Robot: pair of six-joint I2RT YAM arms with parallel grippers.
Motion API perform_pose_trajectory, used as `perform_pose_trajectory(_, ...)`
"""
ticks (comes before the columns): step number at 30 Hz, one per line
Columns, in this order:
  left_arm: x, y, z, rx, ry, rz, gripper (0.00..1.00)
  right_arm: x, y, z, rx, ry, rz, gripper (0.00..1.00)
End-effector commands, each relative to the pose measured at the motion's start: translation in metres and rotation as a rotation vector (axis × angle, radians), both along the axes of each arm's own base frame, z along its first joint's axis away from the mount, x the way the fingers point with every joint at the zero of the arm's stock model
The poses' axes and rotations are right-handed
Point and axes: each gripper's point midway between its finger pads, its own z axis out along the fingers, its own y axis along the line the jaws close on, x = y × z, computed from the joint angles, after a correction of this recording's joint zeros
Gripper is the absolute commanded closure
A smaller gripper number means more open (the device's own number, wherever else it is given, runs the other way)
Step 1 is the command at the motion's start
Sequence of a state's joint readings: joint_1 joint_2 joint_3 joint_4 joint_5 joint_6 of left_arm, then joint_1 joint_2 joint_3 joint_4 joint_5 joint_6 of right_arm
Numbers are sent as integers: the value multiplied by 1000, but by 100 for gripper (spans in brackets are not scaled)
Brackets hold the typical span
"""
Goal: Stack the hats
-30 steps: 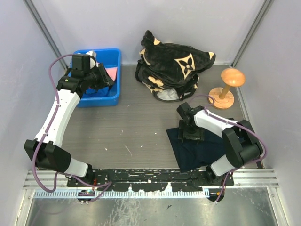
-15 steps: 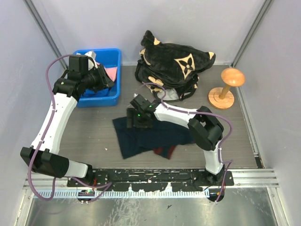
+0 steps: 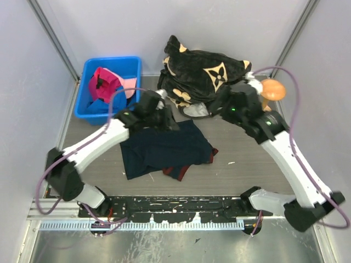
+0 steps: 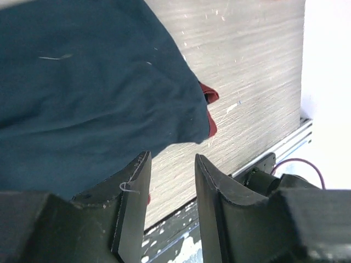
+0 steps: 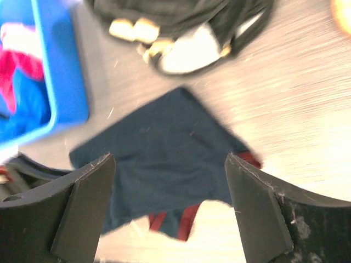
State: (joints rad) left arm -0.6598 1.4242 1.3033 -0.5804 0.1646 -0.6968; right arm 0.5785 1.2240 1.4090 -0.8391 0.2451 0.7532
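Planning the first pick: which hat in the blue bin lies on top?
The magenta hat; the royal blue hat lies partly beneath it, the light pink hat beside it.

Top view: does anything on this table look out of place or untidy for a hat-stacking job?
Yes. A dark navy cloth lies rumpled mid-table, a red edge poking out along its near side; it is no hat. The hats sit jumbled in the blue bin, unstacked.

The surface (image 3: 241, 175) had a matt wood grain, and the navy cloth (image 3: 164, 148) looked soft and dull. The blue bin (image 3: 88, 116) was smooth plastic, the black bundle (image 3: 203, 71) plush.
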Motion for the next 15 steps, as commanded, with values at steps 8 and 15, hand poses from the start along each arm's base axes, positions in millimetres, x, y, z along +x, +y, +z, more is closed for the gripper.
perform_pose_trajectory(8,31,-148,-97,-33,83,-15,72,-12,-80,17,-134,-57,-162,11)
perform_pose_trajectory(15,28,-124,-181,111,245,95,80,-17,-84,23,-140,-83,-143,10)
